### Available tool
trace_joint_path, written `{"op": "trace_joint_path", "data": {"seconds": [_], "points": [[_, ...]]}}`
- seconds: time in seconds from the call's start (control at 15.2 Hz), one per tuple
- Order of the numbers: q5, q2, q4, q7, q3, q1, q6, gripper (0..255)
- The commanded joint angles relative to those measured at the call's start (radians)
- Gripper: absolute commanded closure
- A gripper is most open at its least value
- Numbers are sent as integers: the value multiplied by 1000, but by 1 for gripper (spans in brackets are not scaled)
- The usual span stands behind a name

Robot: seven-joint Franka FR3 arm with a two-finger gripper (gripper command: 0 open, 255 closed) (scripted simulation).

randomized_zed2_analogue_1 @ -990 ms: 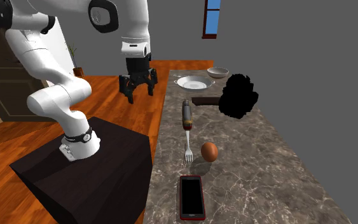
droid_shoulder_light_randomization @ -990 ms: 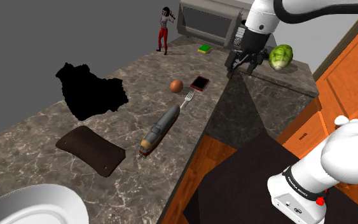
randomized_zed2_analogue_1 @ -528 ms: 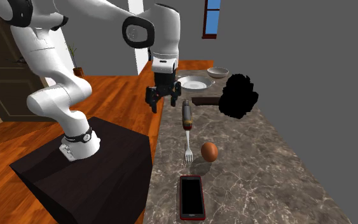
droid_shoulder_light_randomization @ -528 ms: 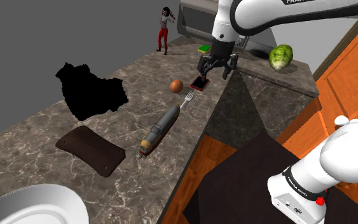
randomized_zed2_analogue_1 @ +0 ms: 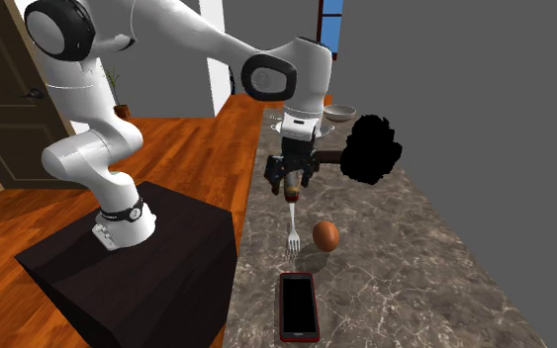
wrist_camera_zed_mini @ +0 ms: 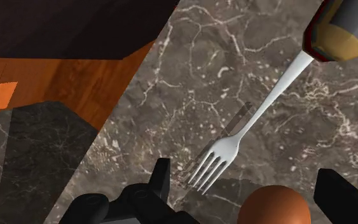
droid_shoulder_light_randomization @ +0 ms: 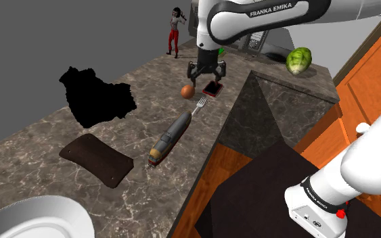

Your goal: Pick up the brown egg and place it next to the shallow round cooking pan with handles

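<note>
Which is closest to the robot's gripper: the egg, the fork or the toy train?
The brown egg. In the wrist view it sits between the fingers of the open gripper, with the fork just beyond and the toy train farthest.

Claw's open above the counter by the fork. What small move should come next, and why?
Probably shift the open claw sideways to centre it over the brown egg: in the wrist view the egg sits off to one side of the claw's gap, and the claw hangs above the counter.
</note>
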Motion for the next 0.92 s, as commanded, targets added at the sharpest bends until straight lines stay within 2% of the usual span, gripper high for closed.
{"op": "trace_joint_path", "data": {"seconds": [0.0, 0.46, 0.53, 0.86], "points": [[-34, 91, 81, 60, -6, 11, -9, 0], [-119, 419, 446, 216, -56, 81, -99, 0], [-122, 439, 472, 222, -61, 86, -107, 0], [-127, 445, 414, 228, -65, 79, -44, 0]]}}
